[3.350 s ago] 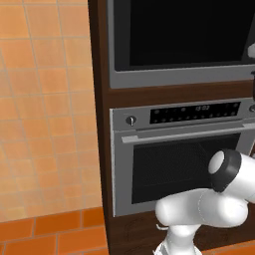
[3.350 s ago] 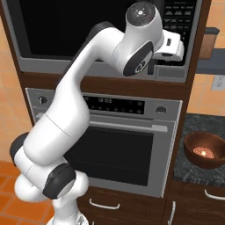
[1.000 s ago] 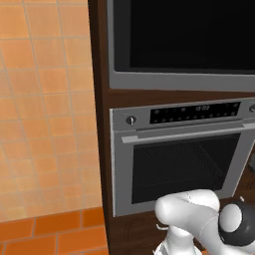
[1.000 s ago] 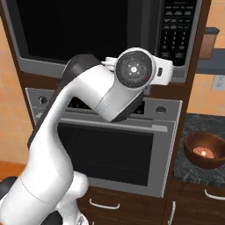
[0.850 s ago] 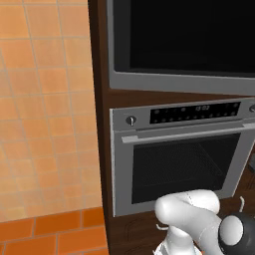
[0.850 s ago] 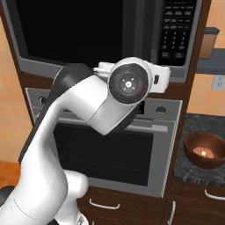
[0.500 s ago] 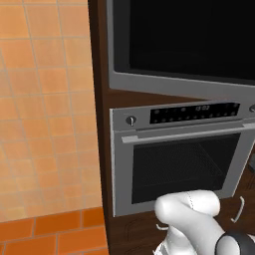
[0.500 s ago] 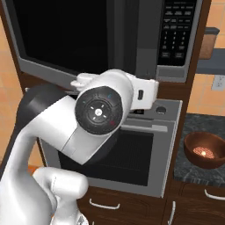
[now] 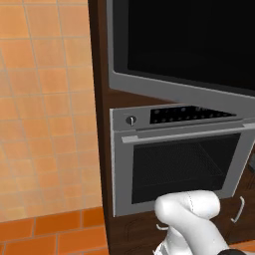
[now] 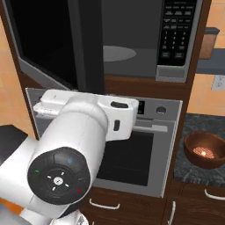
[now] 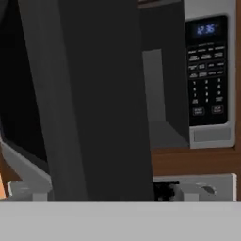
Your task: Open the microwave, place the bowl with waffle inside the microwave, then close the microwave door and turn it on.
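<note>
The arm (image 10: pixel 74 145) fills the near left. To its right a bowl (image 10: pixel 205 150) with the waffle sits on the dark counter (image 10: pixel 193 125). Beyond, the oven (image 10: pixel 149 154) sits under the microwave (image 10: pixel 145 39), whose door (image 10: pixel 57 44) stands swung out left, cavity exposed. Whether the gripper is spread or pressed together I cannot tell.

The microwave door (image 10: pixel 57 44) stands swung out to the left, leaving the microwave (image 10: pixel 132 39) cavity open from the front; the keypad panel (image 10: pixel 176 35) bounds it on the right.
</note>
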